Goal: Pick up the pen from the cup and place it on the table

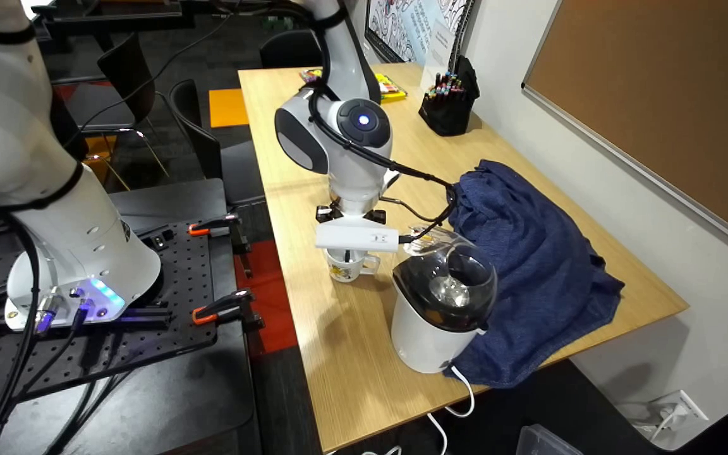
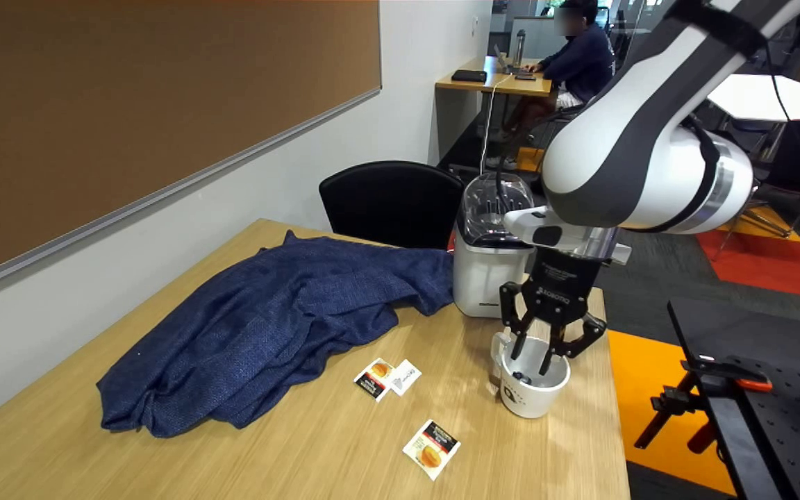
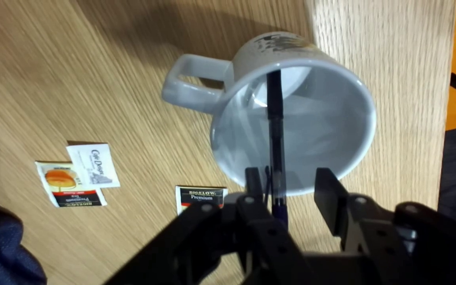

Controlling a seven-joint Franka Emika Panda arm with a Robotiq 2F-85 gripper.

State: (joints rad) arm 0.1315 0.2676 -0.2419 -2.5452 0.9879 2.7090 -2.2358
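Observation:
The white cup (image 1: pixel 343 270) stands upright on the pale wood table (image 1: pixel 351 379), near its long edge. The cup also shows in an exterior view (image 2: pixel 533 399) and in the wrist view (image 3: pixel 331 114), with its handle to the left. The dark pen (image 3: pixel 276 134) leans in the cup, its upper end rising toward my gripper. My gripper (image 3: pixel 289 178) is partly open over the cup. Its fingers stand on either side of the pen, which lies closer to the left finger in the wrist view. In an exterior view the fingertips (image 2: pixel 531 362) are at the cup's mouth.
A white popcorn-maker-like machine (image 1: pixel 424 341) stands close beside the cup. A dark blue cloth (image 2: pixel 268 333) covers much of the table. A tea packet and a paired packet and sachet (image 2: pixel 376 378) lie nearby. A black pen holder (image 1: pixel 446 117) stands farther back.

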